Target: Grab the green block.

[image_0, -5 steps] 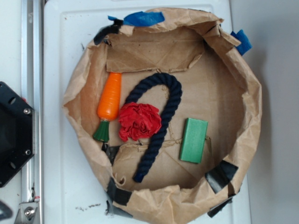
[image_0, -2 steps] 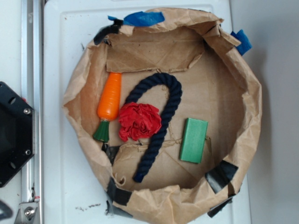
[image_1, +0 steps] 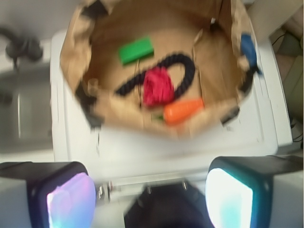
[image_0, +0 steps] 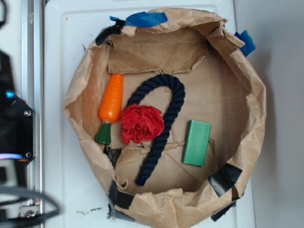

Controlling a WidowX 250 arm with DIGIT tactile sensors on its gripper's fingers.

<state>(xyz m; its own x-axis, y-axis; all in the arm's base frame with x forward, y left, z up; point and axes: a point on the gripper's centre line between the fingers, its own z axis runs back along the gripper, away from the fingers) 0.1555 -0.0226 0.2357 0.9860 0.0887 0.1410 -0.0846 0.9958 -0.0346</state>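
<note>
The green block (image_0: pixel 197 142) lies flat on the floor of a brown paper bowl (image_0: pixel 251 90), at its lower right, right of a dark blue rope (image_0: pixel 161 123). The wrist view is blurred and shows the green block (image_1: pixel 136 50) far ahead, inside the bowl (image_1: pixel 71 57). My gripper (image_1: pixel 149 199) is open, its two lit pads (image_1: pixel 71 202) wide apart with nothing between them. It hovers over the white surface and the black base outside the bowl, well away from the block. The arm (image_0: pixel 12 128) shows as a dark blur at the exterior view's left edge.
An orange toy carrot (image_0: pixel 111 99) with a dark green top lies at the bowl's left. A crumpled red cloth (image_0: pixel 141 123) sits beside the rope. Black and blue tape patches the bowl's raised rim. A metal rail (image_0: pixel 31 57) runs along the left.
The arm has swung into the exterior view at the left edge, over the black base. Nothing in the bowl has moved.
</note>
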